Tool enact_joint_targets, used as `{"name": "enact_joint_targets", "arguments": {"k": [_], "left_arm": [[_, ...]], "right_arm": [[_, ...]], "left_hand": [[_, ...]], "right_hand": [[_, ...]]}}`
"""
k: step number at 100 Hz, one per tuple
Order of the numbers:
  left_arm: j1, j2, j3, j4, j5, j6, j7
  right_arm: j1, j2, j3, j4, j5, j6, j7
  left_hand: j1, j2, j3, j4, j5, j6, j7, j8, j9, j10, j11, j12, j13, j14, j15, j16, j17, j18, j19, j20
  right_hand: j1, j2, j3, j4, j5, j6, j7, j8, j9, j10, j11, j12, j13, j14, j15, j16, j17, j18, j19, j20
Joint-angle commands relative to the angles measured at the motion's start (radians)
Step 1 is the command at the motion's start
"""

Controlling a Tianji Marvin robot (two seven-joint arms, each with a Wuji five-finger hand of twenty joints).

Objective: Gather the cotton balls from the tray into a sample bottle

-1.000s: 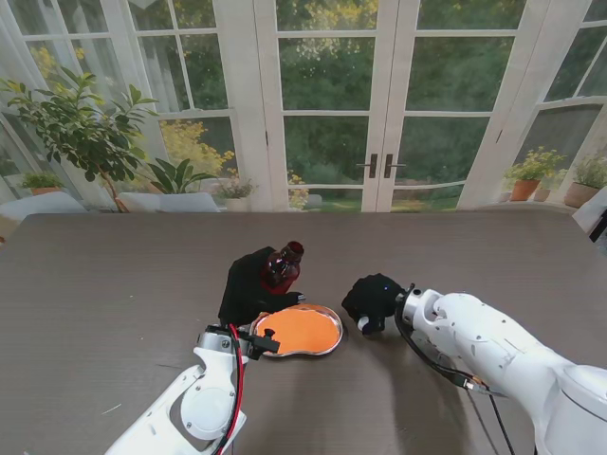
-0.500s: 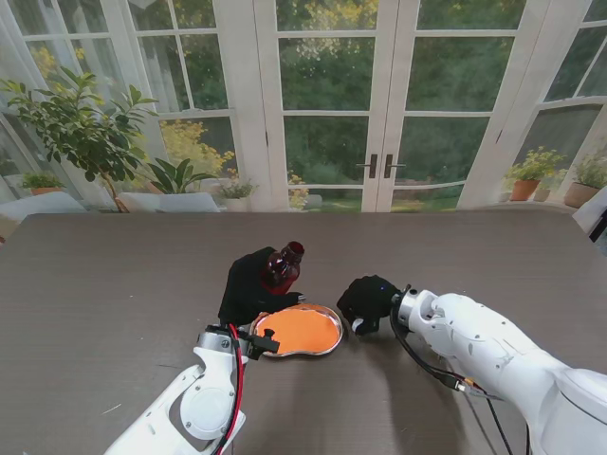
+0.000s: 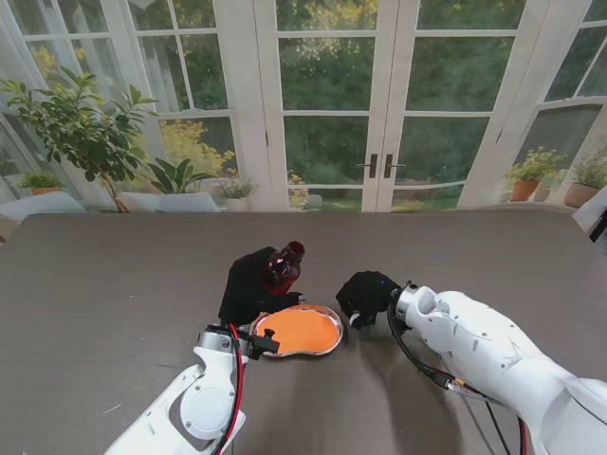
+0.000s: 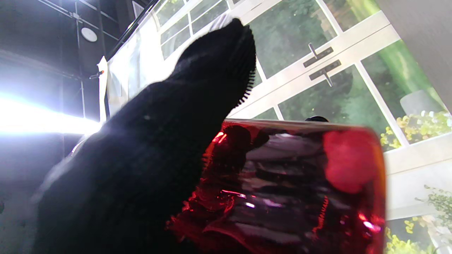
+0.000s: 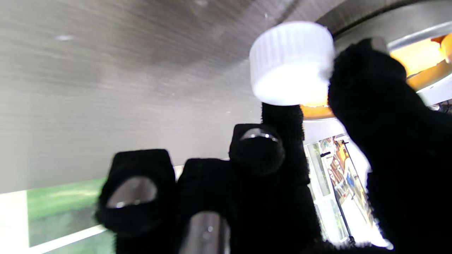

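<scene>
Smooth, clear red bottle gripped by left hand (image 3: 248, 284); right hand (image 3: 365, 295) pinches ridged white cap (image 5: 291, 61).

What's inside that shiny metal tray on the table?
The tray is filled with an orange mass across its whole inside. Single cotton balls cannot be made out. Its far-left rim is covered by the left hand, which holds the red bottle.

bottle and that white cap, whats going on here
The left hand holds the red bottle tilted over the far edge of the tray, whose inside shows orange. The right hand pinches a white cap between thumb and a finger, just off the tray's right rim and close over the table. No cotton balls can be made out, and the bottle's mouth looks uncapped.
</scene>
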Motion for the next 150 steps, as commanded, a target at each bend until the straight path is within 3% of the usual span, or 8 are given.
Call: {"name": "enact_joint_targets", "arguments": {"k": [1,12,41,83,101,108,118,150], "left_arm": [[0.0,-0.004,0.0,-0.005,-0.002,0.001,-0.018],[-0.002,-0.005,0.002,-0.003,-0.003,0.001,-0.017],[-0.001,-0.004,0.001,-0.004,-0.003,0.0,-0.017],[-0.003,-0.005,0.004,-0.003,-0.003,0.0,-0.017],[0.0,-0.004,0.001,-0.006,0.0,0.0,-0.016],[0.001,-0.004,0.0,-0.007,0.001,0.0,-0.017],[0.001,-0.004,0.001,-0.007,0.0,0.0,-0.017],[-0.004,-0.005,0.007,-0.003,-0.006,-0.004,-0.021]], "right_arm": [[-0.013,0.004,0.007,-0.021,0.008,0.015,0.02],[-0.012,-0.001,0.009,-0.015,0.021,0.021,0.027],[0.049,-0.055,-0.133,0.13,0.031,-0.004,-0.053],[0.059,-0.08,-0.184,0.185,0.021,-0.017,-0.139],[0.074,-0.103,-0.234,0.238,0.03,-0.036,-0.17],[0.078,-0.107,-0.249,0.252,0.028,-0.036,-0.195],[0.078,-0.11,-0.249,0.26,0.025,-0.038,-0.223],[0.08,-0.095,-0.243,0.244,0.0,0.011,-0.277]], "left_hand": [[0.068,0.819,0.083,0.018,0.099,-0.153,0.131,0.016,0.051,-0.008,0.002,0.006,0.019,0.093,0.006,0.008,-0.026,-0.007,-0.009,0.013],[0.068,0.819,0.083,0.018,0.099,-0.152,0.131,0.016,0.051,-0.01,0.003,0.006,0.019,0.094,0.006,0.008,-0.025,-0.007,-0.009,0.013],[0.068,0.818,0.085,0.018,0.1,-0.153,0.13,0.016,0.052,-0.009,0.003,0.005,0.02,0.095,0.006,0.008,-0.024,-0.006,-0.009,0.013],[0.068,0.819,0.084,0.018,0.099,-0.153,0.13,0.017,0.051,-0.009,0.003,0.005,0.02,0.095,0.005,0.008,-0.025,-0.004,-0.01,0.013],[0.068,0.818,0.084,0.018,0.099,-0.154,0.13,0.016,0.051,-0.009,0.003,0.006,0.02,0.094,0.006,0.009,-0.025,-0.006,-0.01,0.013],[0.068,0.818,0.084,0.018,0.099,-0.153,0.13,0.017,0.051,-0.008,0.003,0.006,0.019,0.093,0.006,0.008,-0.024,-0.006,-0.01,0.013],[0.068,0.818,0.085,0.017,0.099,-0.152,0.13,0.016,0.051,-0.009,0.003,0.006,0.02,0.095,0.006,0.008,-0.025,-0.007,-0.009,0.013],[0.068,0.817,0.085,0.018,0.099,-0.152,0.13,0.016,0.052,-0.008,0.003,0.006,0.02,0.094,0.006,0.008,-0.024,-0.006,-0.009,0.013]], "right_hand": [[0.049,0.038,0.098,0.037,0.048,-0.03,0.105,0.069,0.087,-0.007,0.012,0.016,0.011,-0.074,0.066,0.002,0.015,-0.002,0.089,-0.002],[0.05,0.039,0.095,0.038,0.047,-0.029,0.106,0.071,0.086,-0.004,0.011,0.017,0.011,-0.073,0.067,0.002,0.012,-0.002,0.092,-0.001],[0.049,0.038,0.089,0.038,0.046,-0.032,0.105,0.074,0.086,-0.008,0.006,0.019,0.011,-0.077,0.065,0.001,0.012,-0.005,0.094,-0.003],[0.039,0.024,0.083,0.031,0.043,-0.037,0.101,0.074,0.086,-0.006,0.001,0.022,0.011,-0.074,0.064,0.0,0.011,-0.006,0.094,-0.006],[0.013,-0.047,0.062,0.006,-0.013,-0.033,0.046,0.04,0.084,-0.011,-0.032,0.002,0.011,-0.067,0.056,-0.004,0.003,-0.006,0.086,-0.008],[-0.029,-0.066,0.07,0.035,-0.003,-0.014,-0.059,0.083,0.078,-0.015,-0.037,-0.007,0.011,-0.069,0.053,-0.005,0.001,-0.004,0.084,-0.006],[-0.097,-0.058,0.074,0.233,0.002,0.013,-0.22,0.248,0.07,-0.015,-0.043,-0.012,0.011,-0.071,0.052,-0.005,0.0,-0.004,0.083,-0.005],[-0.156,-0.121,0.053,0.231,-0.052,0.002,-0.227,0.282,0.026,-0.017,-0.056,-0.016,0.011,-0.077,0.039,-0.01,-0.008,0.0,0.079,-0.002]]}}
